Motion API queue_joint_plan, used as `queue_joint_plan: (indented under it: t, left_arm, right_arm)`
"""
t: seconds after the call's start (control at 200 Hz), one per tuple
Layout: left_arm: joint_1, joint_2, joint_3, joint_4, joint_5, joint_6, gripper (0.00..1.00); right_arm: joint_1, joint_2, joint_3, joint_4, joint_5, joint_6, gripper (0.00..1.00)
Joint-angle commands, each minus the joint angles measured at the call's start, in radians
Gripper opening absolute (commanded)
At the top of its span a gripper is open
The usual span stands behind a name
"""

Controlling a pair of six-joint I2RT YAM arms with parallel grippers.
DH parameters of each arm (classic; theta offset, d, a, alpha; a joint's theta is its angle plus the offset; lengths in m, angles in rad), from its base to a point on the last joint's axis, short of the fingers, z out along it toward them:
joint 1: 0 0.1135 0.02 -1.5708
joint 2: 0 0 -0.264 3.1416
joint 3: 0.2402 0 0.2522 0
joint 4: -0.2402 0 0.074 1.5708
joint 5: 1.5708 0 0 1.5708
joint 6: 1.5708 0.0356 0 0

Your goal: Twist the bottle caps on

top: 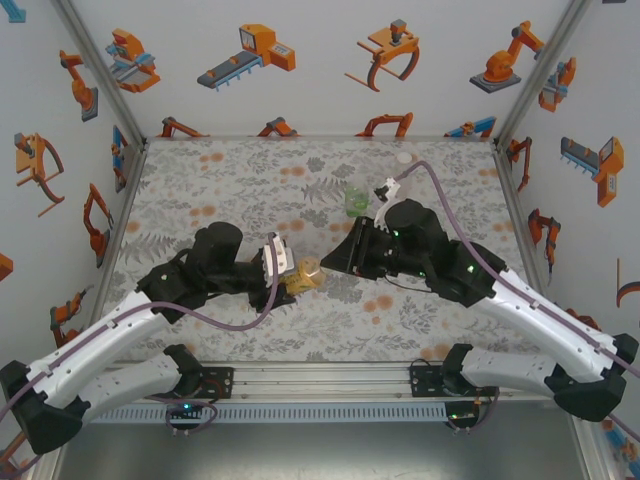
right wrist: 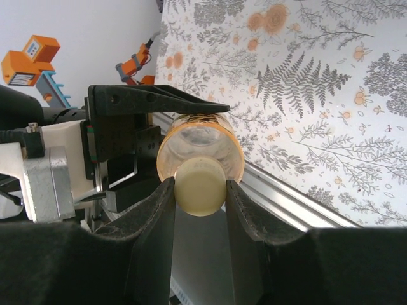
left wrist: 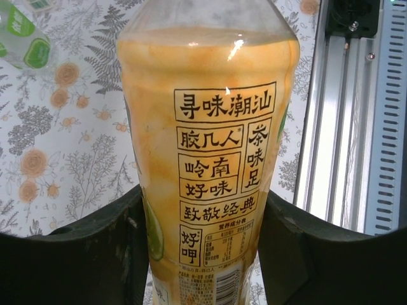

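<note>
Clamping the yellow-amber see-through plastic bottle (left wrist: 206, 159) in the left jaws, closed in until touching both of its sides, with the printed label turned toward the left wrist camera. Holding that bottle on its side above the floral-patterned worktop (top: 200, 170), between the centre and the near edge, with the mouth end pointing toward the right arm.

Pinching the pale whitish round plastic screw cap (right wrist: 199, 187) in the right jaws, nearly closed, one pad pressing on each side of it. Keeping the cap seated right at the mouth of the amber bottle, in line with its neck; not able to tell how far on.

Meeting nose to nose over the bottle, with a black finger of the left jaws lying along its upper side in the right wrist view, just behind the cap.

Leaving the shorter green-labelled see-through plastic bottle (top: 356, 200) standing upright farther back, right of centre, just beyond the right jaws and apart from them. Leaving a small white round item (top: 403, 157) close to the far edge, toward the far right corner. Trailing a purple-grey cable (top: 440, 200) past both of these. Working well in from the aluminium rail (top: 320, 378) along the near edge.
</note>
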Motion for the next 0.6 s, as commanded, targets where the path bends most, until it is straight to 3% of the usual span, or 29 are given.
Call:
queue_joint_plan:
  t: [0.0, 0.16, 0.406, 0.591]
  left_arm:
    - [-0.005, -0.047, -0.006, 0.047, -0.008, 0.003, 0.60]
    - [-0.005, -0.088, -0.024, 0.031, -0.035, -0.003, 0.66]
    - [-0.005, -0.169, -0.048, -0.032, -0.085, -0.007, 0.67]
    - [-0.004, -0.219, -0.069, -0.062, -0.112, -0.019, 0.68]
  right_arm:
    - [-0.002, 0.041, 0.068, -0.134, 0.118, -0.064, 0.00]
    - [-0.030, 0.121, 0.153, -0.229, 0.193, -0.196, 0.00]
    - [-0.180, 0.301, 0.283, -0.290, 0.164, -0.390, 0.00]
    - [-0.267, 0.483, 0.473, -0.385, 0.186, -0.535, 0.00]
